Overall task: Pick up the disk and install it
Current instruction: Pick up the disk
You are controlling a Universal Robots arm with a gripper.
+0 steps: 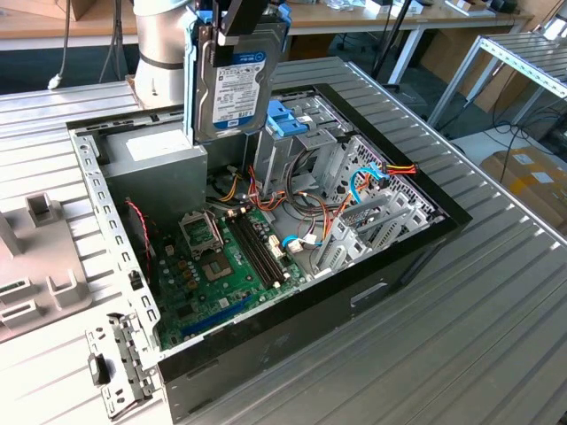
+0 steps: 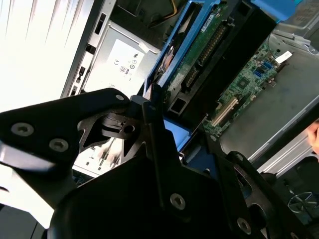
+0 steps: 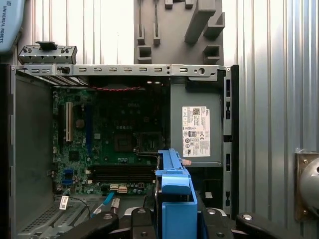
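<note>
- Gripper (image 1: 241, 22), seen in the exterior view, is clamped shut on the upper end of the disk (image 1: 237, 88), holding it upright in the air with its white label facing the camera.
- The disk hangs above the open computer case (image 1: 416, 232), over the grey power-supply box (image 1: 164, 164) and just beside the drive cage (image 1: 288, 119) with light-blue tabs.
- A blue carrier (image 3: 174, 199) frames the disk's sides; in the first wrist view it shows in front of the green motherboard (image 3: 114, 134).
- In the second wrist view, the disk's own circuit board (image 2: 209, 47) shows between blue rails.
- The case lies on a ribbed metal table (image 1: 461, 354).
</note>
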